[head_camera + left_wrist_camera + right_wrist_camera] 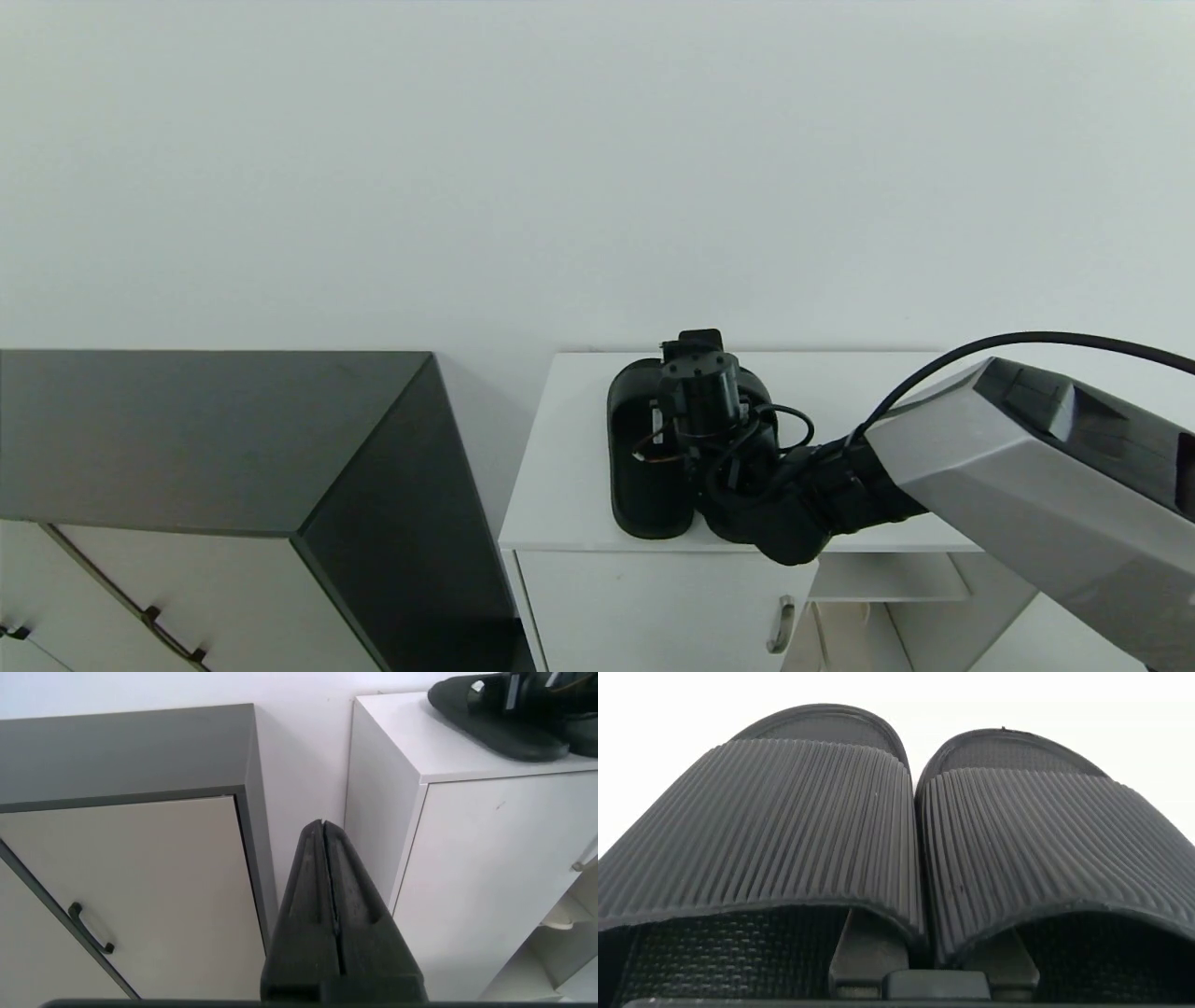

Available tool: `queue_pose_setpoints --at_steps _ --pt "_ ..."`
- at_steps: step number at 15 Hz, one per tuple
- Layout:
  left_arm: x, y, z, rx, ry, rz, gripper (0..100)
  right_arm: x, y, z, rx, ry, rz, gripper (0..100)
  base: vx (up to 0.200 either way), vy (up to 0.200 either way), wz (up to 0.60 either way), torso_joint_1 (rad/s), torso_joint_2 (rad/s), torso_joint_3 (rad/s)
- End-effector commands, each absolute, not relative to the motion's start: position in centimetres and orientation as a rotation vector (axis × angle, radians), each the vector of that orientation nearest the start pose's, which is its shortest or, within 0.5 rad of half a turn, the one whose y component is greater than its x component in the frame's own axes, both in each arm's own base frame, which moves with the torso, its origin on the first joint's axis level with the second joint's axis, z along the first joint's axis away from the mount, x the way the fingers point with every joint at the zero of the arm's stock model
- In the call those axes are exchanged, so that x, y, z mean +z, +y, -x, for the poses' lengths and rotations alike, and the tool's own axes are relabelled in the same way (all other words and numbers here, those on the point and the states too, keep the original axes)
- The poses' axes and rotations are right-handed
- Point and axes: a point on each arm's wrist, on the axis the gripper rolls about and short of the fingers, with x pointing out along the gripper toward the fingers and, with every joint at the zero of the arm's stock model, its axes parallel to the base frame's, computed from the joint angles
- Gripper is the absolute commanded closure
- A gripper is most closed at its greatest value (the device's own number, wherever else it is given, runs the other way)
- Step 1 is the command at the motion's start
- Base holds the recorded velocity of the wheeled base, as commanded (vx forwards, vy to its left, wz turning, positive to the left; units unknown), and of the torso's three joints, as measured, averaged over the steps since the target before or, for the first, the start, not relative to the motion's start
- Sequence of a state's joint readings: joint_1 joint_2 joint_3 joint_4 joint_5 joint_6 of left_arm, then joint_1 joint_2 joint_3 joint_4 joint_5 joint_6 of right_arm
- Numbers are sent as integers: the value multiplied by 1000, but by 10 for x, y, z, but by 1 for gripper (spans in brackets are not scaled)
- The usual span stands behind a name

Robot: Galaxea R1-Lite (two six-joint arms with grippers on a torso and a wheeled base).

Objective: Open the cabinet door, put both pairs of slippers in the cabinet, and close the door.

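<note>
A pair of black slippers [649, 467] with ribbed straps [803, 821] lies side by side on top of the white cabinet [569, 448]. My right gripper [686, 439] sits over them. Its fingers [864, 952] reach in under the straps, one in each slipper, shut on the adjoining inner edges. The white cabinet's door [653, 607] with a metal handle [780, 623] looks flush. Right of it a shelf [887, 574] is exposed. My left gripper [322, 831] hangs low in front of the gap between the two cabinets, shut on nothing.
A dark-topped cabinet [215, 439] with beige doors and black handles [91, 929] stands left of the white one, with a narrow gap between them. A plain white wall runs behind both.
</note>
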State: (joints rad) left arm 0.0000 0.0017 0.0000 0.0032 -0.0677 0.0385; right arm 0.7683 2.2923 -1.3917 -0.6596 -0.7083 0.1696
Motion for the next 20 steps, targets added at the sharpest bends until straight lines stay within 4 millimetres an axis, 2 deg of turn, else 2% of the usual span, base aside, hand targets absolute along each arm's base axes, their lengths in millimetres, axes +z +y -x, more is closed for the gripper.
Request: queue_pose_setpoints --at_steps 1,4,7,9,12,13,20 --pt "75 -2 23 -68 3 -38 100 137 304 -318 73 165 -20 100 0 0 0 0 0 0" --pt "75 -2 23 -68 3 -38 100 139 291 -292 112 178 -10 100 0 0 0 0 0 0" --pt "75 -2 23 -68 3 -37 100 128 289 -288 127 173 -5 100 0 0 0 0 0 0" --pt "75 -2 23 -68 3 -35 100 129 283 -279 244 179 -20 100 0 0 0 0 0 0" --pt "75 -2 23 -68 3 -35 100 135 251 -249 490 190 30 100 0 0 0 0 0 0" --pt "75 -2 23 -68 3 -35 100 139 241 -245 490 184 45 100 0 0 0 0 0 0" --pt "75 -2 23 -68 3 -34 100 134 239 -248 446 193 61 100 0 0 0 0 0 0"
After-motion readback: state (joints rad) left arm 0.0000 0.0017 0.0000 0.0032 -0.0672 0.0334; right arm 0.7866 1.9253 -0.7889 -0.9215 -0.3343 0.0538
